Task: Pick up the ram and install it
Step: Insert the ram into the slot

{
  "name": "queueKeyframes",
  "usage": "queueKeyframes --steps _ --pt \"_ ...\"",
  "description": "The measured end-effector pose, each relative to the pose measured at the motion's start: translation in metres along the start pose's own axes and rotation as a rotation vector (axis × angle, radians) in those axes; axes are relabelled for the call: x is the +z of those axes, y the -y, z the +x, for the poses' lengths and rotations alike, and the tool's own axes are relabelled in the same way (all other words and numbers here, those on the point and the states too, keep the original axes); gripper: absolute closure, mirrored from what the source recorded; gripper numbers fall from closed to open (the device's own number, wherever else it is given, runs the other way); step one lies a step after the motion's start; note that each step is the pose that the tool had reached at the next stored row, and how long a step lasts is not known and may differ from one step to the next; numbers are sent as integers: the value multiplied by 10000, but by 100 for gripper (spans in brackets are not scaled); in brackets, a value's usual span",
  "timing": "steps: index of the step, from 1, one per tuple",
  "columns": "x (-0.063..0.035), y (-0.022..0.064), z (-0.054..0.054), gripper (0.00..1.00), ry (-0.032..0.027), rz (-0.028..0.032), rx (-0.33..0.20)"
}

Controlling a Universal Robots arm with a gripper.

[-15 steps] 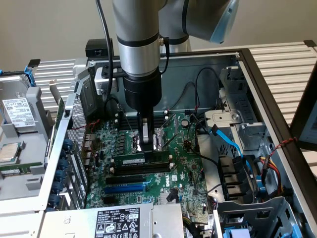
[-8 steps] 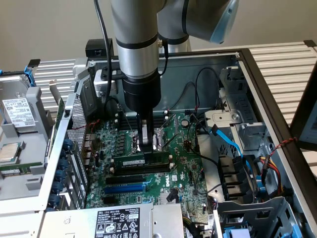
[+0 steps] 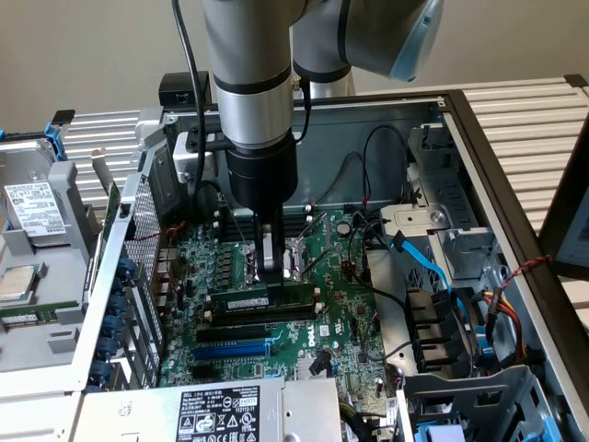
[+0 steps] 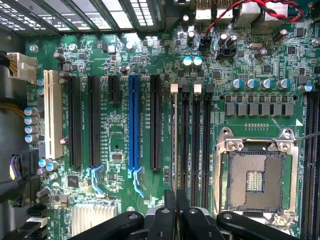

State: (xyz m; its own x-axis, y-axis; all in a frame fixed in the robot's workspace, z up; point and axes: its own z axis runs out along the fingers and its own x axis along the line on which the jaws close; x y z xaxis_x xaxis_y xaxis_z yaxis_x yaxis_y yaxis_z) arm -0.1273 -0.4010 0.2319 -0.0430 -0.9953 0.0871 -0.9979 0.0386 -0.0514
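- Gripper stood low inside the open computer case, above the motherboard. Its fingers were drawn narrow, nearly together, pinching the upper edge of the ram.
- Ram stood on edge along the outermost of the memory slots, on the side nearest the blue expansion slot. White label faced the exterior camera. Could not tell whether it was fully seated.
- Wrist view: gripper straddled the ram, seen edge-on as a thin line. CPU socket lay beyond the other slots, apart from the ram.
- Handling, judged: light, stiff, thin board. Fragile at the chips and the contact edge, and likely to flex or crack under sideways load.
- Hold, judged: best taken by the two flat faces near the top edge, about mid-length and clear of the contacts, with force kept straight into the slot.
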Motion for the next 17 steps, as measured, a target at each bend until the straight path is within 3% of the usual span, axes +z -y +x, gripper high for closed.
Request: queueKeyframes --steps 11,17 --pt "28 -16 2 87 -3 86 108" --pt "60 -29 0 87 -3 104 143"
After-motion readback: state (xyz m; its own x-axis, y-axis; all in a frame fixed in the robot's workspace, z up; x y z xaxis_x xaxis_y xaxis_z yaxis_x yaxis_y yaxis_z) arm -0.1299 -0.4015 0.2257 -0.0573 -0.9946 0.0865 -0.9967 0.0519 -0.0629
